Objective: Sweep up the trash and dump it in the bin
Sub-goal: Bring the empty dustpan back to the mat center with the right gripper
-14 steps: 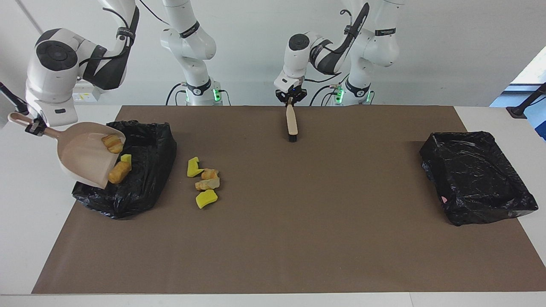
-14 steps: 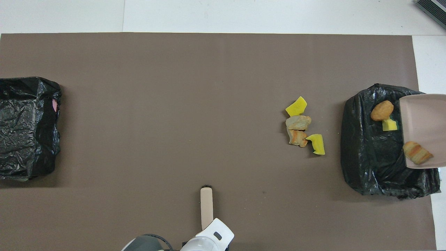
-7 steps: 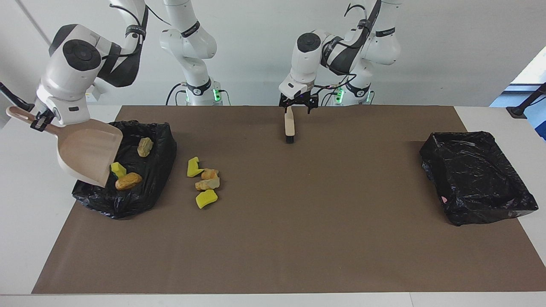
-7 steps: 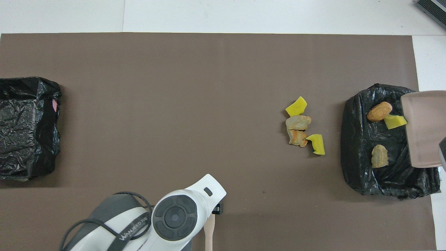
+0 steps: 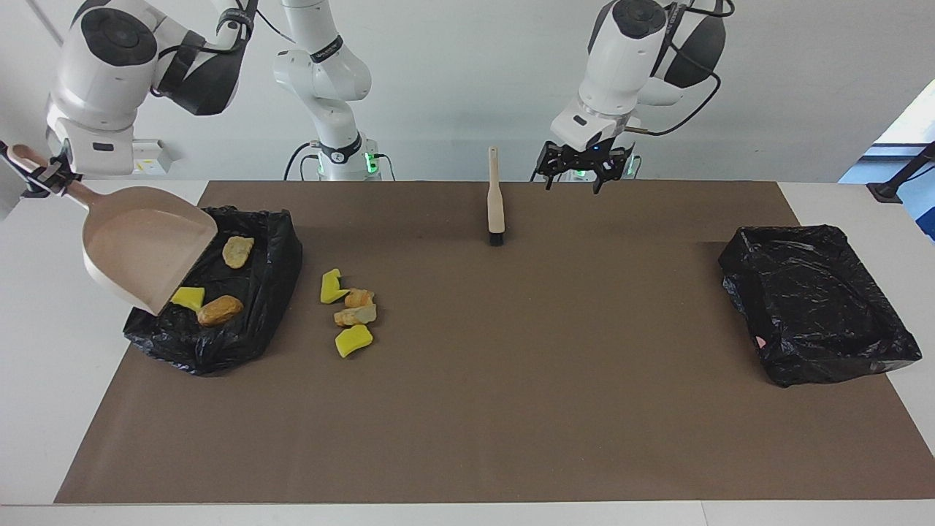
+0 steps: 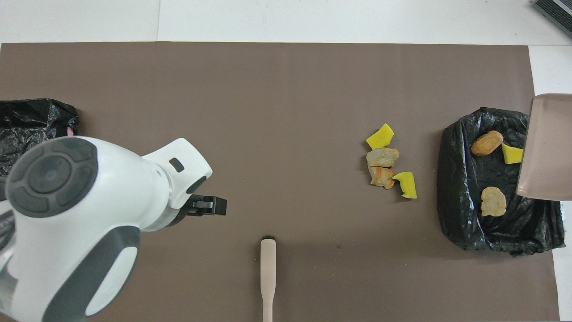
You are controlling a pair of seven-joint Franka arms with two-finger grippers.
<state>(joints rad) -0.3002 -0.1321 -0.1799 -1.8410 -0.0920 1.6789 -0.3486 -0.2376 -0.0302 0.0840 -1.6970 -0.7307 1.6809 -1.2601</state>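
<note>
Now right hand (image 5: 45, 177) clamps dustpan (image 5: 142, 247) handle, pan tilted over bin (image 5: 256, 307). Three trash scraps (image 5: 219, 310) below pan lip; four more (image 5: 349, 312) on bench (image 5: 467, 409). Left hand (image 5: 581, 166) spread, empty, probably clear of brush (image 5: 496, 206). Level pan before lowering beside pile.

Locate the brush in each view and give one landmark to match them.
Facing view: the brush lies top centre, bristles pointing away from the robots.
Overhead view: the brush lies bottom centre, handle running off the edge.
Shared landmark: the scrap pile beside the bin.
</note>
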